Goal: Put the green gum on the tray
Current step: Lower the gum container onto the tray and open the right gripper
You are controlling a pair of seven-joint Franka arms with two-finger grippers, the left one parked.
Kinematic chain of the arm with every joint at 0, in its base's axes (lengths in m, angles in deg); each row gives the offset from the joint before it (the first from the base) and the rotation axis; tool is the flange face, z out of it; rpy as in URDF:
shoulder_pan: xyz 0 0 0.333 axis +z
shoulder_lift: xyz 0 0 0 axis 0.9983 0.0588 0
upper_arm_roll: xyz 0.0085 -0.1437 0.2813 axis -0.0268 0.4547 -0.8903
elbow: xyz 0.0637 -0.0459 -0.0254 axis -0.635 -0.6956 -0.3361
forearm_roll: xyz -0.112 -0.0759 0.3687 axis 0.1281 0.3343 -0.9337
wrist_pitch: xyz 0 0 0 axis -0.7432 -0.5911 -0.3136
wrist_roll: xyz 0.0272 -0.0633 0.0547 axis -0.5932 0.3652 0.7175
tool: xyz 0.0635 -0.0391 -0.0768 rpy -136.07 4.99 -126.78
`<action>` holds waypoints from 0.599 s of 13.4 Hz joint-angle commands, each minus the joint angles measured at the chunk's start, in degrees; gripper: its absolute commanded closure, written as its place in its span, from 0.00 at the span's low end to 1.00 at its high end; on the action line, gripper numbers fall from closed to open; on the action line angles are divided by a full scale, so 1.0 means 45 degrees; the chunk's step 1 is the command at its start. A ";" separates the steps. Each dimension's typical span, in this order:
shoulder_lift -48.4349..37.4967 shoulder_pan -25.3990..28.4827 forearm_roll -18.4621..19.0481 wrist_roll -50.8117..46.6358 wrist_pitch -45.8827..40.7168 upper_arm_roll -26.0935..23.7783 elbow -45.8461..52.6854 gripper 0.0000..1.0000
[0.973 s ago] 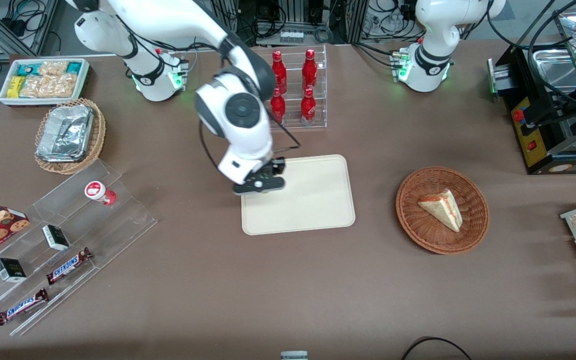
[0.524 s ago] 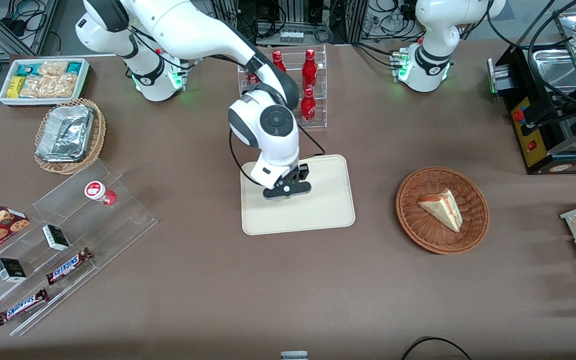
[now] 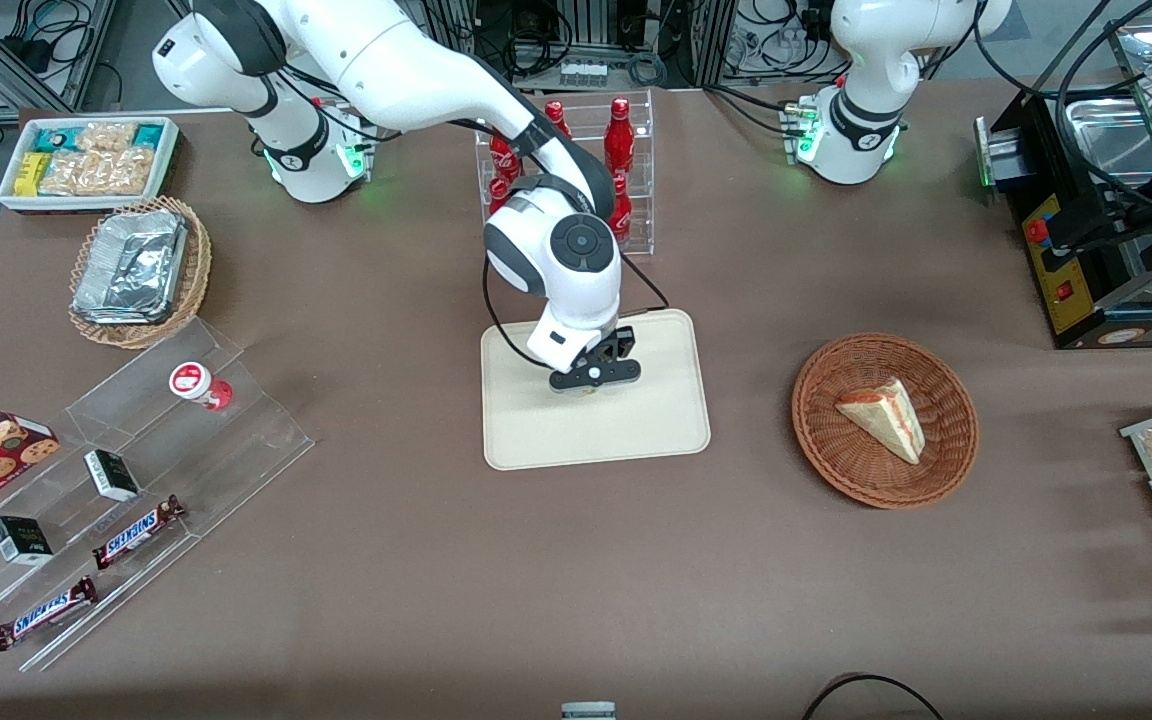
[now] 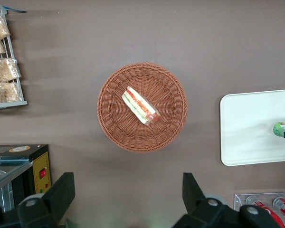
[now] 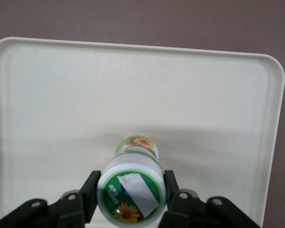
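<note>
My gripper is shut on the green gum, a small bottle with a white lid, a green sunflower mark and a green-yellow label. I hold it by the lid over the middle of the cream tray. In the front view the gripper body hides the bottle. In the left wrist view the bottle's green body shows over the tray. Whether the bottle touches the tray I cannot tell.
A red-bodied white-lidded bottle and snack bars sit on a clear stepped stand toward the working arm's end. A rack of red bottles stands farther from the camera than the tray. A wicker basket with a sandwich lies toward the parked arm's end.
My gripper has moved with the green gum from the tray's edge at the working arm's end to over the tray's middle.
</note>
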 commanded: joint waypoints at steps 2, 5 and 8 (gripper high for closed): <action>0.0612 0.0171 0.0042 -0.0202 0.0588 0.0145 0.0340 1.00; 0.0807 0.0249 0.0081 -0.0221 0.0766 0.0145 0.0301 1.00; 0.0925 0.0250 -0.0075 -0.0221 0.0785 0.0145 0.0320 0.81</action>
